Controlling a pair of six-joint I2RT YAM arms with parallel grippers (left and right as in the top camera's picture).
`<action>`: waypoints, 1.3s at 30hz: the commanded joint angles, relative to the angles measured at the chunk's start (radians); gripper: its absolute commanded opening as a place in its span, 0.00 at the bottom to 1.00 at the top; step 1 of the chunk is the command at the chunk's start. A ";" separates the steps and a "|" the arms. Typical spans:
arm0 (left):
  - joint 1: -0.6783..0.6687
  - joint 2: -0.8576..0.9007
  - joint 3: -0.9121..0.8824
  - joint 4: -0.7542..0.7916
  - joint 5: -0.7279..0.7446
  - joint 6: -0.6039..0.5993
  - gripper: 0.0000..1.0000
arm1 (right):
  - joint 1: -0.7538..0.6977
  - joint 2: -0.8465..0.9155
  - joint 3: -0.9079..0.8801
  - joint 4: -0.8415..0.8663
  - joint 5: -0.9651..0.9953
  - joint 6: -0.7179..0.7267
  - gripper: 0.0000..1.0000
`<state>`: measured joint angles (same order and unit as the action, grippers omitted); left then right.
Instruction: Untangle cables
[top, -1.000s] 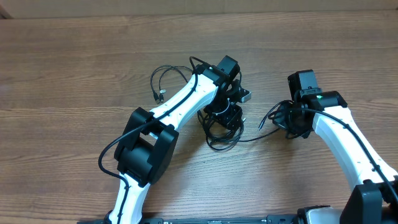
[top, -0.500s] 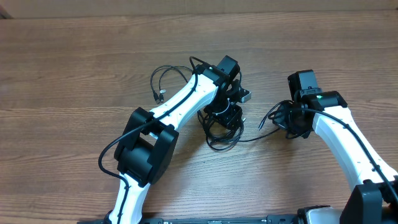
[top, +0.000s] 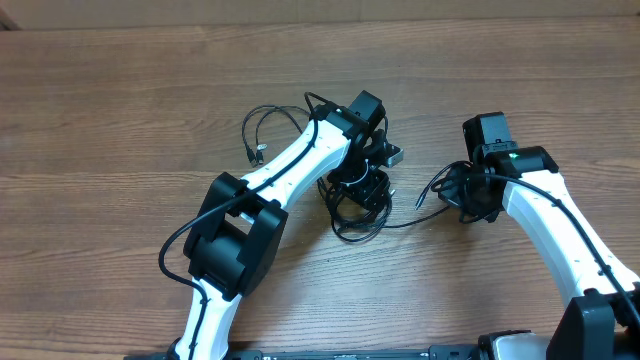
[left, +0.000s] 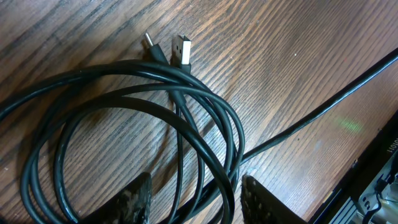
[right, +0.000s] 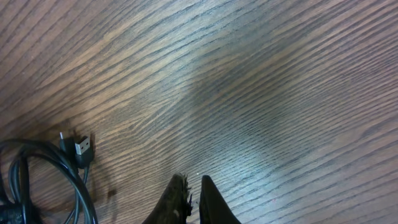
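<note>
1. The cables (top: 357, 222) lie coiled on the desk (top: 120, 110), under the left claw (left: 196, 182).
2. Left claw: fingers apart, astride coil strands, with two plugs (left: 179, 50) just beyond.
3. One cord (left: 323, 104) runs to the right claw (right: 191, 180).
4. Right claw: fingers together. Whether they pinch the cord, I cannot tell.

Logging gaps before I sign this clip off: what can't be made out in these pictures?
1. Left wrist: the coiled cable runs off the left and bottom edges.
2. Overhead: the left arm covers the left pincer and part of that coil.
3. Right wrist: the right pincer has tips nearly together; the bottom edge cuts off any cord held.
4. Overhead: the far cable loop has plugs too small to identify.
</note>
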<state>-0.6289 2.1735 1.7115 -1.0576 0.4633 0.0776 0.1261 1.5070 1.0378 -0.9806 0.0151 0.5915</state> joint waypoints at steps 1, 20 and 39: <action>-0.011 0.015 -0.008 0.000 -0.003 -0.006 0.47 | -0.003 -0.003 0.009 0.002 0.007 0.004 0.06; -0.012 0.040 0.000 -0.003 -0.002 -0.023 0.04 | -0.003 -0.003 0.009 0.002 0.007 0.003 0.05; 0.408 0.010 0.676 -0.200 -0.161 -0.154 0.63 | -0.003 -0.003 0.009 -0.003 0.007 0.003 0.06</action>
<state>-0.2871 2.2005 2.3482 -1.2560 0.3084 0.0223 0.1257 1.5070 1.0378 -0.9863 0.0147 0.5915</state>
